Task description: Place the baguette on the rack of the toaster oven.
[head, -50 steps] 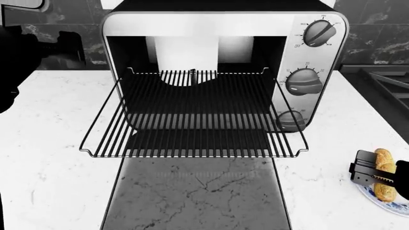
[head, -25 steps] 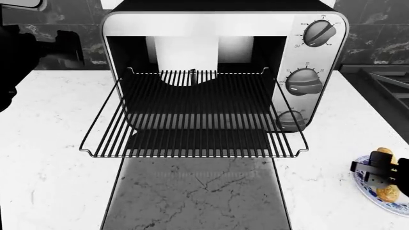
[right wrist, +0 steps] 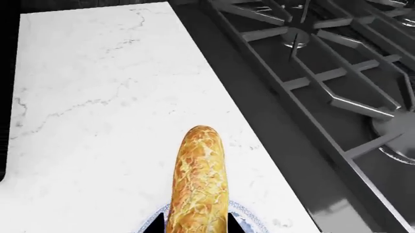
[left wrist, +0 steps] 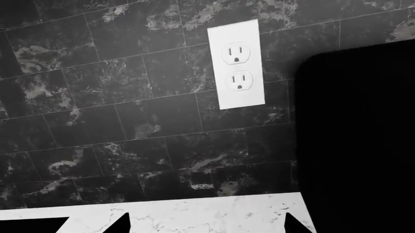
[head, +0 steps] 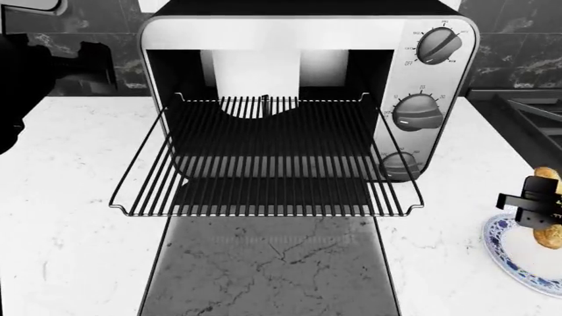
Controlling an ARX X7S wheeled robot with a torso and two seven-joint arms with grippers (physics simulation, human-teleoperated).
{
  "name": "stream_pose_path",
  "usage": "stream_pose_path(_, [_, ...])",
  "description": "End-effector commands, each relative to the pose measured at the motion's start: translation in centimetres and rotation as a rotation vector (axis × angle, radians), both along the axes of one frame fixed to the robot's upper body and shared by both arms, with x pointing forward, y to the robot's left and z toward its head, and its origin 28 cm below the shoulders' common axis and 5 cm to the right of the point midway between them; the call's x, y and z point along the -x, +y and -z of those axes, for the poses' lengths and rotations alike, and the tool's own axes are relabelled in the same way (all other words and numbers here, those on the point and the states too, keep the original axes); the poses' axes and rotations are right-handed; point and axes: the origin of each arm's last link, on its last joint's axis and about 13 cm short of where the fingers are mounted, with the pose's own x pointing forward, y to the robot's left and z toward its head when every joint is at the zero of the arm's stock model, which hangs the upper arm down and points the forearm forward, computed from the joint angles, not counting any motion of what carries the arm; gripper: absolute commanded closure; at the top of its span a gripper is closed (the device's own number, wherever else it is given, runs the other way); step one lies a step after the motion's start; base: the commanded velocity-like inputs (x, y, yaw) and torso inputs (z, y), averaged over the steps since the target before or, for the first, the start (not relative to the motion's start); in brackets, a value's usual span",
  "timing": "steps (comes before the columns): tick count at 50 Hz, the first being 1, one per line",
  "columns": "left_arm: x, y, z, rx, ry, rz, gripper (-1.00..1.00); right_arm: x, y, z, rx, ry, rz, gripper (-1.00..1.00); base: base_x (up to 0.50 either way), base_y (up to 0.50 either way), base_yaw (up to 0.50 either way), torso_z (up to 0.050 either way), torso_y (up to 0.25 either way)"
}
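The silver toaster oven point(head: 307, 39) stands at the back of the counter with its door point(head: 268, 266) folded down flat. Its black wire rack point(head: 263, 164) is pulled out over the door and bare. My right gripper point(head: 537, 207) is shut on the golden baguette point(head: 548, 178) and holds it just above the blue-patterned plate point(head: 514, 253) at the right edge. In the right wrist view the baguette point(right wrist: 198, 179) sticks out between my fingers point(right wrist: 155, 224) over the plate point(right wrist: 243, 216). My left gripper point(left wrist: 207, 228) is open and empty, facing the wall beside the oven.
A gas stove with black grates point(right wrist: 324, 63) lies right of the counter point(right wrist: 97, 97). A white wall outlet point(left wrist: 236, 63) sits on the dark tiled backsplash. The oven's black side point(left wrist: 356, 141) is close to my left gripper. My left arm point(head: 44, 66) hangs at the far left.
My right gripper has lifted the baguette off the plate and moved it up and slightly away from the oven. The left arm has not moved.
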Motion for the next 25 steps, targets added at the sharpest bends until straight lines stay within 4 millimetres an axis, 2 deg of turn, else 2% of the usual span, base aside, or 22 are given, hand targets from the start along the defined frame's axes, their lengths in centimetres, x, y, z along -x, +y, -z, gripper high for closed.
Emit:
stream_pose_path(1, [-0.2,-0.1,-0.1,0.016,-0.013,0.024,-1.0,0.6,0.5,-4.1,0.039,-0.064,-0.069,1.0,0.0,0.0,0.0,0.0,0.0])
stream_pose_path(7, [-0.1,-0.1,-0.2,0.017,-0.015,0.026,-1.0,0.8,1.2,-5.3,0.049,-0.034,-0.169,1.0,0.0,0.0,0.0,0.0,0.0])
stream_pose_path(11, [-0.2,0.0,-0.2,0.011,-0.018,0.02,-1.0,1.5,2.2,-7.3,0.105,-0.009,-0.296,1.0,0.0,0.0,0.0,0.0,0.0])
stream_pose_path(15, [-0.3,0.0,-0.2,0.014,-0.014,0.018,-1.0,2.3,2.5,-8.7,0.072,-0.034,-0.362,1.0,0.0,0.0,0.0,0.0,0.0])
stream_pose_path(17, [-0.2,0.1,-0.3,0.014,-0.018,0.014,-1.0,2.8,3.1,-9.2,0.137,-0.032,-0.435,1.0,0.0,0.0,0.0,0.0,0.0])
stream_pose_path(25, [0.1,0.1,-0.3,0.011,-0.02,0.013,-1.0,3.6,4.1,-11.8,0.204,-0.044,-0.496,1.0,0.0,0.0,0.0,0.0,0.0])
